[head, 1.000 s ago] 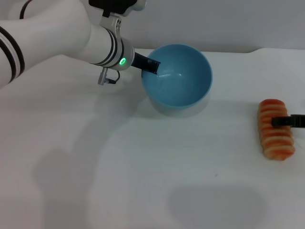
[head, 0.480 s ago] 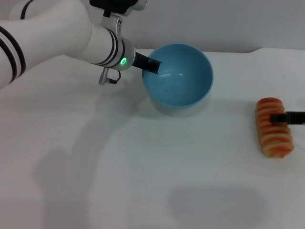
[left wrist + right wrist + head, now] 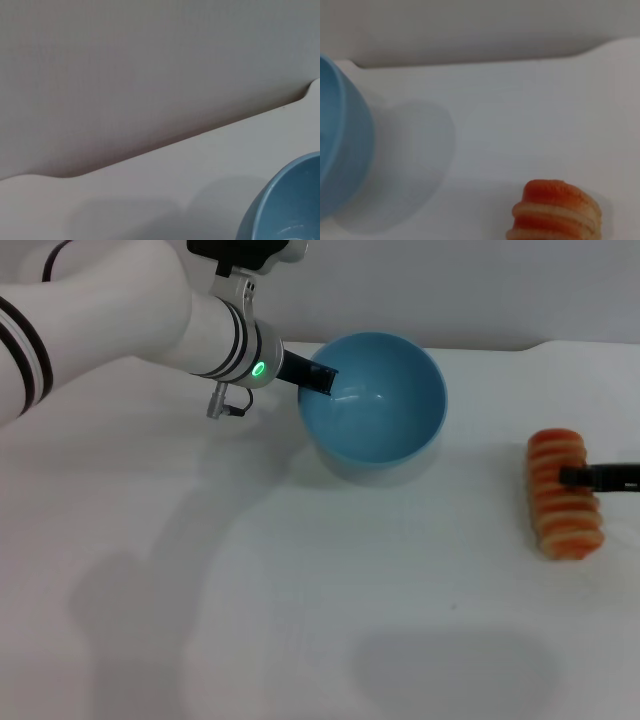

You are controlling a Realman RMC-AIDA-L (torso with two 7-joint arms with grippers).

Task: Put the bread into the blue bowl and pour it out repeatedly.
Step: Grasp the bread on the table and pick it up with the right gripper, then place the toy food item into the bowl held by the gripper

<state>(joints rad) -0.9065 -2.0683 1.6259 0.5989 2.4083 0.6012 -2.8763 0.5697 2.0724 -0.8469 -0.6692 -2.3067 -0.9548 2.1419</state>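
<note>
The blue bowl sits at the back middle of the white table, its opening tipped a little toward me. My left gripper is shut on the bowl's left rim, with one black finger inside it. The bread, an orange-tan ridged loaf, is at the far right, lengthwise front to back. My right gripper comes in from the right edge and is closing on the loaf's middle. The bowl's rim shows in the left wrist view. The right wrist view shows the bowl's side and the end of the bread.
The white table runs to a grey wall at the back. My left arm reaches across the back left. Open tabletop lies between the bowl and the bread.
The bread has moved left and slightly toward the back, along with my right gripper. The bowl and my left arm have stayed still.
</note>
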